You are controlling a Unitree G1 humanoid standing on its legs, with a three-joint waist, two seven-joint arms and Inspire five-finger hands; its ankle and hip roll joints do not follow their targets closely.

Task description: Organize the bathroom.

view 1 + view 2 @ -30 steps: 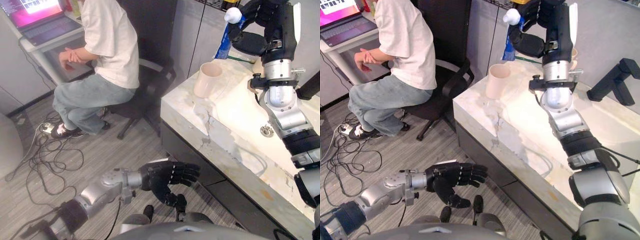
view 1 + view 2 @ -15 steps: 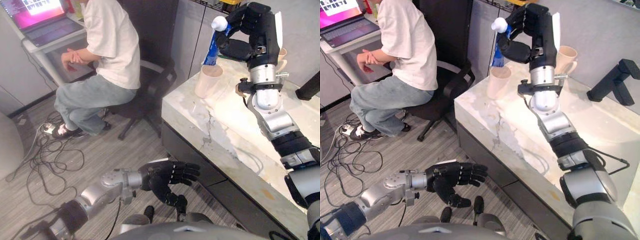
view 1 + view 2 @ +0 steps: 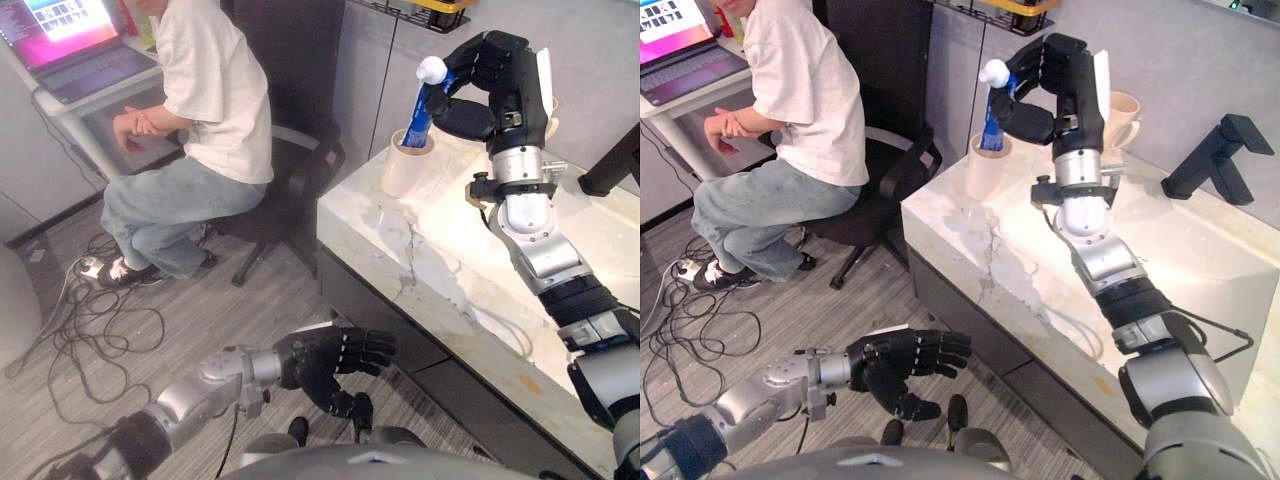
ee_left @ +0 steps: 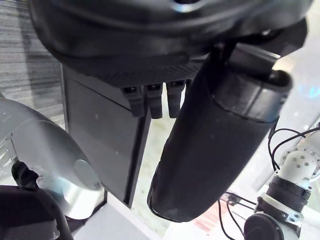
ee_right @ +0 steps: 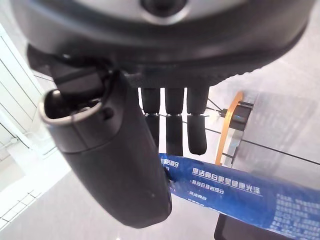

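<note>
The right robot hand is raised over the far end of the pale marble surface, at about 1 o'clock in the head views. Its fingers and thumb are curled round a blue toothpaste tube with a white cap; the cap points up and the tube tilts, its lower end down inside the mouth of a cream cup. The right wrist view shows the blue tube crossing just past the fingertips, pinched against the thumb. The cream cup stands upright near the surface's 11 o'clock corner. A second cup with a handle stands just behind the right wrist, and a black faucet rises at 2 o'clock. The left robot hand hangs low at 6 o'clock over the striped floor, fingers loosely bent and holding nothing. A person sits on a black chair at 10 o'clock, facing a laptop.
</note>
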